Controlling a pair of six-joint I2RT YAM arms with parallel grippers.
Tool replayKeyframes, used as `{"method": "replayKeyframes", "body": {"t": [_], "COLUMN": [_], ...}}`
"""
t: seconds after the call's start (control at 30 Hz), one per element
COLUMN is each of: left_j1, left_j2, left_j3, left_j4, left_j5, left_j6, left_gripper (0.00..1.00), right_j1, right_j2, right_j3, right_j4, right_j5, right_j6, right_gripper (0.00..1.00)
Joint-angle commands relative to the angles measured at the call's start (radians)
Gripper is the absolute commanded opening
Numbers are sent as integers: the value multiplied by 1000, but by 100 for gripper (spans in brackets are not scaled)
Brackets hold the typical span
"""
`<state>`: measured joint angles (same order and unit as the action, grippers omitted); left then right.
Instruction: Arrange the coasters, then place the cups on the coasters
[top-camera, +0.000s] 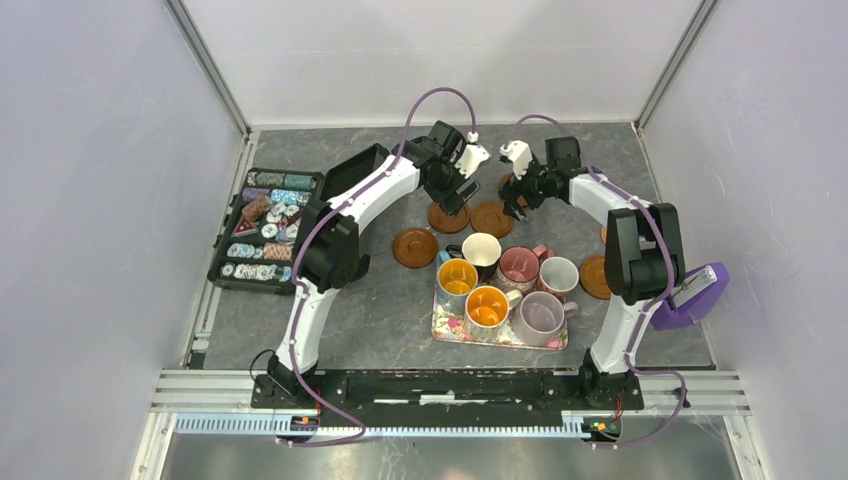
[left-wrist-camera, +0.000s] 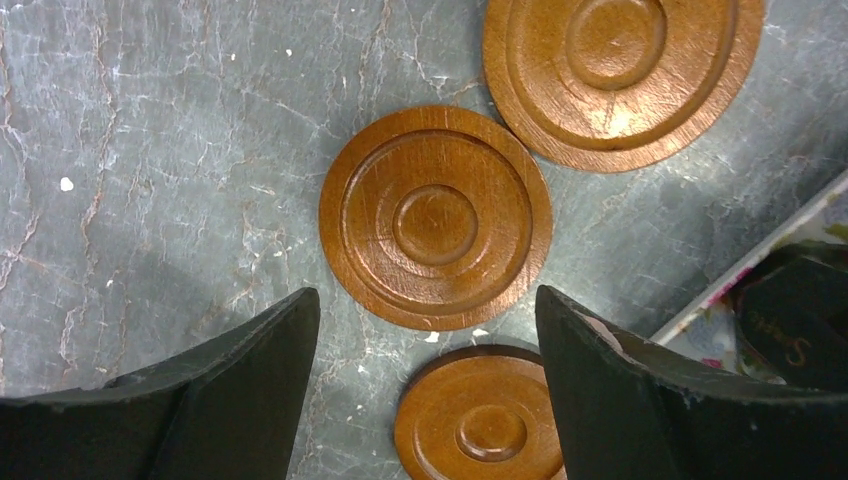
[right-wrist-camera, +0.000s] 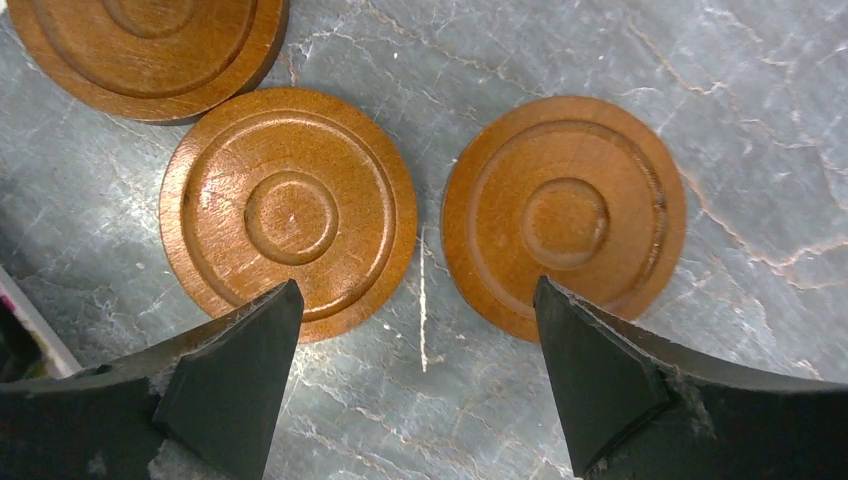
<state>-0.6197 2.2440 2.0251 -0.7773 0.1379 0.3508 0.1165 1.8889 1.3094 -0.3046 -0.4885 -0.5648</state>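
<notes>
Four brown ringed coasters (top-camera: 415, 247) (top-camera: 449, 217) (top-camera: 491, 218) lie in a curved row on the grey table, behind the cups. Another coaster (top-camera: 597, 277) lies right of the tray. My left gripper (top-camera: 458, 196) hangs open over the row; in its wrist view the left gripper (left-wrist-camera: 425, 293) is empty, with a coaster (left-wrist-camera: 436, 218) just ahead of it and another coaster (left-wrist-camera: 480, 430) between the fingers. My right gripper (top-camera: 527, 194) is open too; in its wrist view the right gripper (right-wrist-camera: 418, 284) holds nothing, above two coasters (right-wrist-camera: 288, 212) (right-wrist-camera: 564, 215). Several cups (top-camera: 487, 306) stand together on the tray.
The floral tray (top-camera: 450, 328) sits front centre with a black cream-lined mug (top-camera: 481, 250) at its back edge. An open case of poker chips (top-camera: 265, 228) lies at the left. A purple device (top-camera: 690, 295) is beside the right arm. White walls enclose the table.
</notes>
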Motion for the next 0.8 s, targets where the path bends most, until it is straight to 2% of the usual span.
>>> {"method": "replayKeyframes", "body": {"t": [0.0, 0.33, 0.53, 0.77], "left_j1": [-9, -12, -12, -9], "left_j2": [25, 37, 54, 92], "left_j3": [49, -25, -38, -33], "left_j4": [16, 108, 153, 182], "left_j5": [-24, -24, -32, -61], "left_j6": [51, 75, 65, 59], "left_gripper": [84, 80, 80, 77], "right_j1": [22, 69, 69, 60], "right_j2": [34, 81, 145, 194], "right_j3": [35, -15, 14, 44], "right_j4": [57, 186, 188, 205], "right_j5": [59, 196, 220, 350], "right_j6": [0, 49, 113, 183], "right_gripper": [93, 93, 93, 86]}}
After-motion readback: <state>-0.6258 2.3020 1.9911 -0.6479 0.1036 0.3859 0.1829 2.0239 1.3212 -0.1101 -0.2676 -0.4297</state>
